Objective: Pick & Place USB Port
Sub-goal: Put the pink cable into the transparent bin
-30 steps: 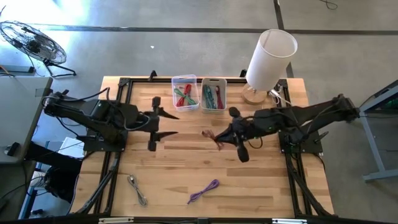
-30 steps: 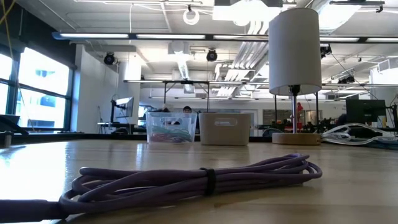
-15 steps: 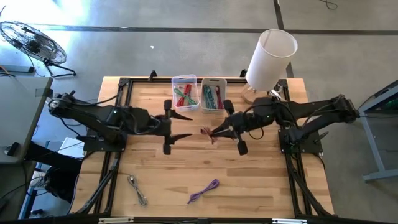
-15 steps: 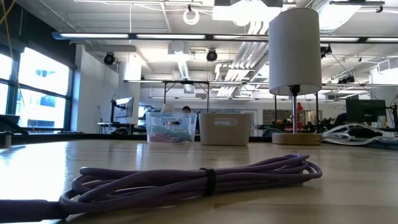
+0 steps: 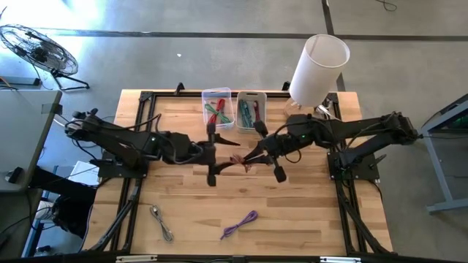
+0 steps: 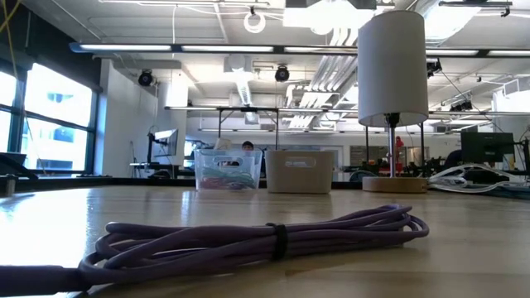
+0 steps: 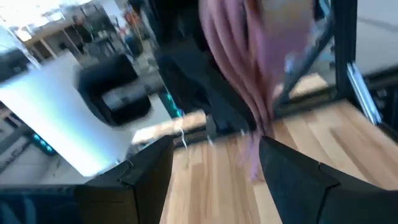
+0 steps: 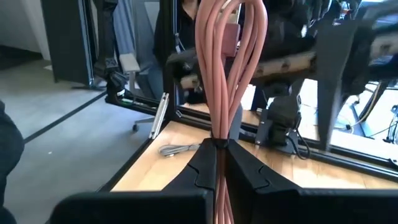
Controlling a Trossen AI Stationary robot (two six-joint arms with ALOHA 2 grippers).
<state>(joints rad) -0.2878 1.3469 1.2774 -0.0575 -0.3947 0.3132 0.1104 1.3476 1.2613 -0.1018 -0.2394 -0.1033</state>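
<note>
Nearest the table's front edge, a coiled purple cable bundle (image 5: pixel 239 223) and a coiled grey cable bundle (image 5: pixel 161 222) are lying loose on the light wooden slatted table (image 5: pixel 307 212), neither being touched. Farther in, over the table's middle, the right gripper (image 5: pixel 249 158) is holding a bundled salmon-pink USB cable (image 8: pixel 225 68) clear of the surface, its fingers pinched tight around the waist of the loops so that they fan out beyond the fingertips. The left gripper (image 5: pixel 224 153) is facing it with its fingers spread wide, and the pink loops are sitting just beyond the gap between them, suggesting a handover. To do this step well, the left gripper should be closing on the loops beside the right gripper's pinch, not on the loose ends, and the right gripper should be keeping hold until that grip is firm. Beyond the grippers, a clear plastic bin of red and green cables (image 5: pixel 217 109) and a grey plastic bin of coloured cables (image 5: pixel 250 111) are standing side by side near the far edge, with a white cylindrical lamp (image 5: pixel 317 67) at the far right corner.
</note>
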